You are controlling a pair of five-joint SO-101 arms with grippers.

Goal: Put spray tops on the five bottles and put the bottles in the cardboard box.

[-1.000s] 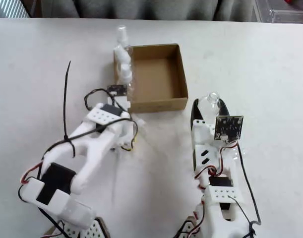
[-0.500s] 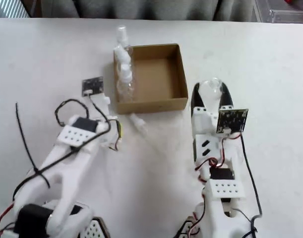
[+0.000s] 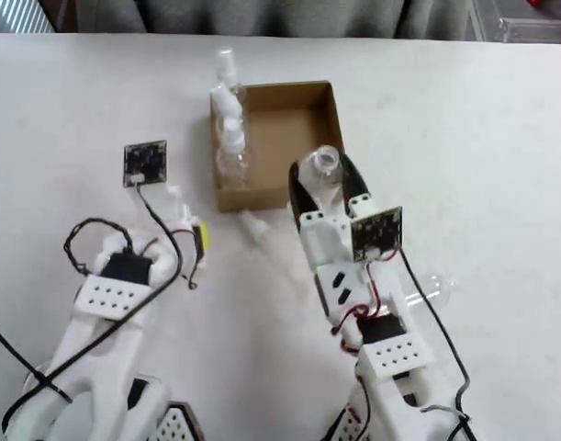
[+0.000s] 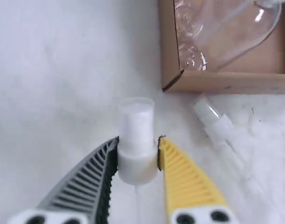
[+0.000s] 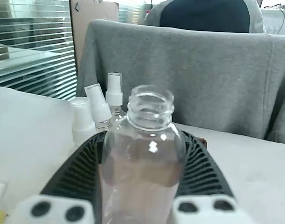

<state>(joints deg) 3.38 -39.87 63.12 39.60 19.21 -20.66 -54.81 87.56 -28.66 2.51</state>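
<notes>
The cardboard box [image 3: 333, 138] stands at the middle of the table. Three clear bottles with white spray tops [image 3: 229, 119] line its left wall; they also stand behind in the right wrist view [image 5: 98, 105]. My right gripper [image 3: 323, 179] is shut on an uncapped clear bottle [image 3: 322, 165], held upright at the box's front edge [image 5: 142, 154]. My left gripper [image 3: 186, 230] sits left of the box's front corner, shut on a white spray top [image 4: 136, 140]. Another spray top [image 3: 254, 225] lies on the table in front of the box [image 4: 212, 121].
A clear bottle lies on the table to the right of the right arm. A grey-covered chair back [image 5: 203, 79] stands beyond the table's far edge. Open table spreads left and right of the box.
The left arm has drawn back from the box's left front corner toward the near left. The right arm has carried the uncapped bottle leftward to the box's front edge.
</notes>
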